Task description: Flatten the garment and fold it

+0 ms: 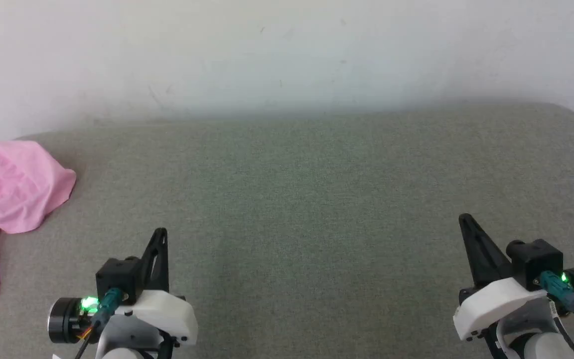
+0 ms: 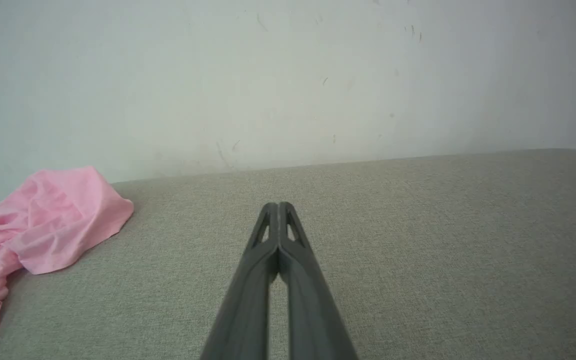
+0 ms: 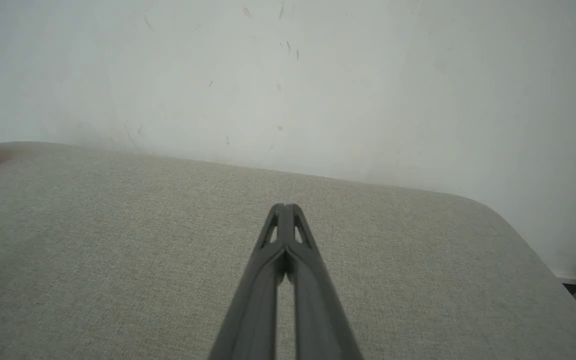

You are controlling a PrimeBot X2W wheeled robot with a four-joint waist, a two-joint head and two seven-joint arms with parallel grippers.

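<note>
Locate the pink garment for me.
The garment lies crumpled at the head view's left edge on the grey cushion, beyond and left of the left end effector.

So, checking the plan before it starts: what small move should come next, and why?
Both the left gripper and right gripper are shut and empty; the garment lies crumpled far left on the grey cushion, nearer the left arm. Probably reach the left gripper toward it, opening on the way.

Grey fabric cushion (image 1: 317, 199) against a scuffed white wall (image 1: 287, 50)
</note>
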